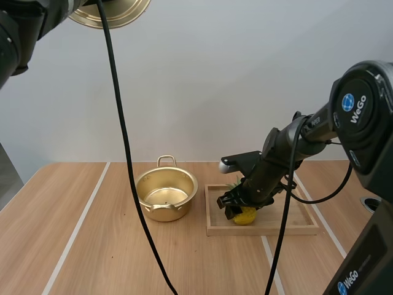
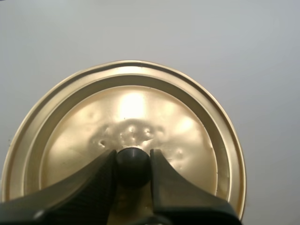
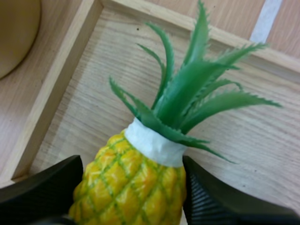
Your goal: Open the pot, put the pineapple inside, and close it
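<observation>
The right pincer (image 1: 235, 203) is clenched on the pineapple (image 3: 133, 180), its two black fingers (image 3: 42, 187) pressed against either side of the yellow body just below the white collar, with the green leaves fanning out beyond the tips. The fruit sits within the wooden tray (image 1: 264, 230), near the tray's left end; whether it rests on the tray floor or hangs just above it cannot be told. The left pincer (image 2: 133, 171) is grasping the black knob (image 2: 133, 159) of the gold lid (image 2: 136, 108), the tips pinching the knob between them. That arm holds the lid high in the air, well above the surface (image 1: 92, 246) and well apart from the pot (image 1: 166, 193). The pot stands open and upright on the surface, just left of the tray, its gold inside showing and one loop handle at its far rim.
</observation>
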`<state>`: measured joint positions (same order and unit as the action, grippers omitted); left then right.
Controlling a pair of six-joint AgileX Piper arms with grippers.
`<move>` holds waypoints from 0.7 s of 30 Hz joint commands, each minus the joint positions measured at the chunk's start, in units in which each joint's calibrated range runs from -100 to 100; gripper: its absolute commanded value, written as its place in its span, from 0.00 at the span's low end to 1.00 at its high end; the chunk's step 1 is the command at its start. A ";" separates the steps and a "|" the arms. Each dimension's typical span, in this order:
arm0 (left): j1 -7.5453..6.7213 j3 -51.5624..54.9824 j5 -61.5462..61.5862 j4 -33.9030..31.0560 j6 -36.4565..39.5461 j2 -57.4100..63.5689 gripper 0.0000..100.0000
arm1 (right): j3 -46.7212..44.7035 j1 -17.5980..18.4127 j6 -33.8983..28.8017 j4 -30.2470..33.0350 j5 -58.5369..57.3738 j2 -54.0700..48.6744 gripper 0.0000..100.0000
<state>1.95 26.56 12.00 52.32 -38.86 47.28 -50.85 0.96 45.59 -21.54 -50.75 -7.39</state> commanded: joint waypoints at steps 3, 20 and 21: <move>-0.11 -0.56 -0.53 0.58 0.32 0.44 0.00 | 1.35 0.08 0.57 0.24 1.44 -5.01 0.00; -0.11 -0.56 -0.53 0.58 0.32 0.44 0.00 | 1.35 0.08 0.57 -7.34 18.22 -34.74 0.00; -0.11 -0.56 -0.53 0.58 0.32 0.44 0.00 | 1.35 0.08 0.57 -7.34 18.18 -35.72 0.00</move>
<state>1.95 26.56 12.00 52.42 -38.86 47.28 -49.81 0.99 45.59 -27.70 -34.03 -40.10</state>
